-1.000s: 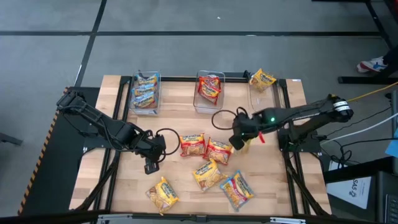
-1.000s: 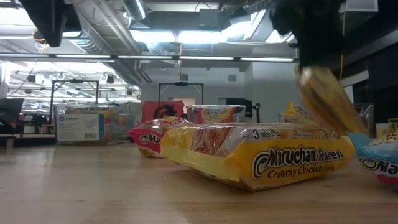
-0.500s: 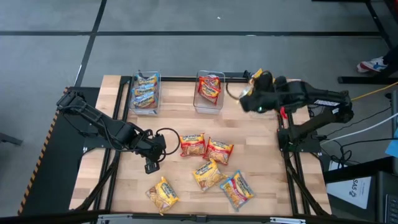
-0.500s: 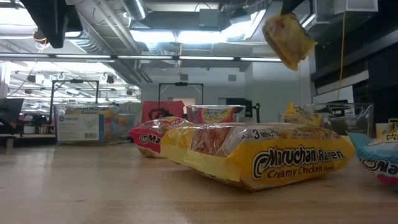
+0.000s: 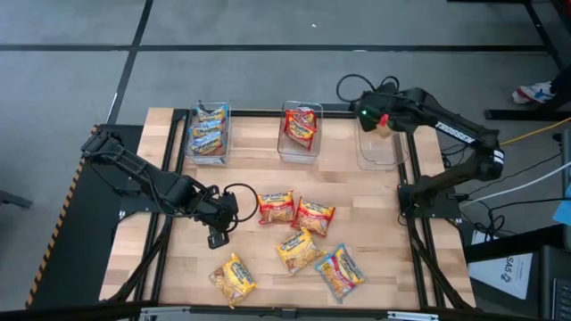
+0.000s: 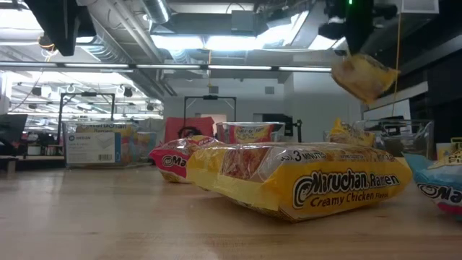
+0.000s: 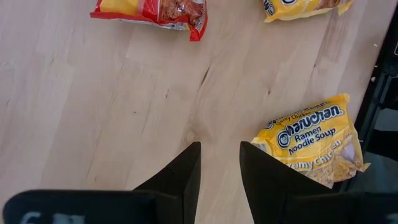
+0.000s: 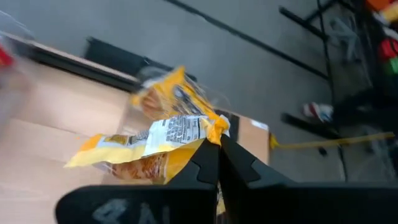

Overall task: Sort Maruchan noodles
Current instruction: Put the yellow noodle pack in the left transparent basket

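My right gripper [image 5: 380,121] is up over the clear right-hand bin [image 5: 378,150] at the table's far edge, shut on a yellow Maruchan packet [image 6: 363,76]. Another yellow packet [image 8: 174,93] lies in that bin. Several packets lie flat mid-table: yellow-red [image 5: 276,207], red [image 5: 314,216], yellow [image 5: 299,250], blue [image 5: 339,272], and yellow [image 5: 234,278] by the near edge. My left gripper [image 5: 217,234] waits open, well above bare wood left of them; its wrist view shows the near yellow packet [image 7: 311,137]. My right gripper pinches the yellow packet by its crimped edge [image 8: 214,132] between both fingers, coming from above. The packet is lifted clear and hangs tilted below the fingers [image 6: 354,50], above the bin.
The left bin [image 5: 208,132] holds blue packets and the middle bin [image 5: 301,129] holds red ones. Black frame rails run along the table's left and right sides. Bare wood lies between the bins and the loose packets.
My right gripper has carried the yellow packet from just right of the mid-table packets up and toward the far right corner, and now holds it over the right bin. The packet has swung as it hangs.
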Controlling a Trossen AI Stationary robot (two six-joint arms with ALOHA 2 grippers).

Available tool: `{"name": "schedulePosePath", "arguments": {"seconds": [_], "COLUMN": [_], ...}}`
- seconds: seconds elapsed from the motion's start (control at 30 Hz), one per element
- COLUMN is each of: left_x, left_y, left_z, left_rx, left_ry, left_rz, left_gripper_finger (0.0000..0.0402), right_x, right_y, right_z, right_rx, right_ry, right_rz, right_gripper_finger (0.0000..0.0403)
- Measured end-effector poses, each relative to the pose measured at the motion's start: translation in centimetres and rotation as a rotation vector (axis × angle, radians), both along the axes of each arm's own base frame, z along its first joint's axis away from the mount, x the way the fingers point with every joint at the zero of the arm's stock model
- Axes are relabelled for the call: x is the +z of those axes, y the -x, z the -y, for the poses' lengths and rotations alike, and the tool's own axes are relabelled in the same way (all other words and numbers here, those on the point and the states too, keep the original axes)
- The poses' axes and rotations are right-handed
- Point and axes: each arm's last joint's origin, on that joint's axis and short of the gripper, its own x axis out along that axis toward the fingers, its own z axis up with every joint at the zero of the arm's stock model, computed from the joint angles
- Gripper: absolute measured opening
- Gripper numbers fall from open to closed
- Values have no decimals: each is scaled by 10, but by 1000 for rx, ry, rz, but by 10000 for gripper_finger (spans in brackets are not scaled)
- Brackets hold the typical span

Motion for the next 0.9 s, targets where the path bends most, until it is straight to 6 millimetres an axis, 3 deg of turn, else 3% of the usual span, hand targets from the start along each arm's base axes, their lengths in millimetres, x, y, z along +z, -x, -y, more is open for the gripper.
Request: {"name": "schedulePosePath", "arguments": {"seconds": [0.3, 0.53, 0.9], "left_x": [0, 0, 1], "left_y": [0, -1, -1], "left_z": [0, 1, 1], "left_rx": [3, 8, 18], "left_ry": [1, 9, 16], "left_rz": [0, 9, 14], "left_gripper_finger": [105, 105, 105], "right_x": [-48, -87, -111], "right_y": [0, 7, 27], "right_z": [35, 51, 69], "right_rx": [-79, -111, -173], "right_ry": [-23, -52, -76], "right_rz": [-6, -32, -118], "right_gripper_finger": [0, 0, 0]}}
